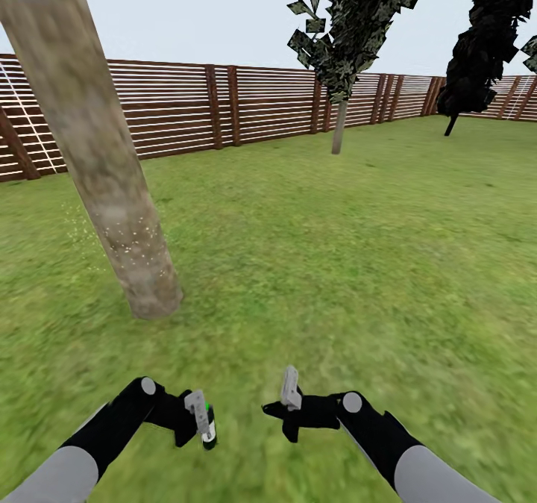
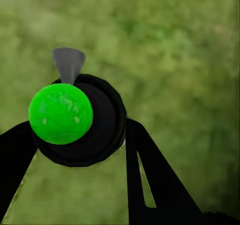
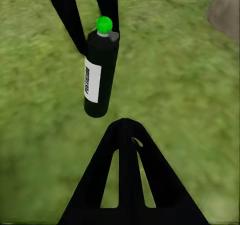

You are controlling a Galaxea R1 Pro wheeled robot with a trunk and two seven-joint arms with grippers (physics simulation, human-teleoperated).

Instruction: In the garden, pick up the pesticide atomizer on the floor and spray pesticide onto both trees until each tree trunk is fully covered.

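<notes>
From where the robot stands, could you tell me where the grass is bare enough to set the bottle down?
Open grass stretches between the near trunk and the far tree by the fence. It is crowded only low down, where the left gripper holds the atomizer close beside the right gripper.

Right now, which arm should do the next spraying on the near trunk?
Left. Its gripper already holds the atomizer, and the near trunk, speckled with pesticide, stands on that side. The right gripper holds nothing.
</notes>
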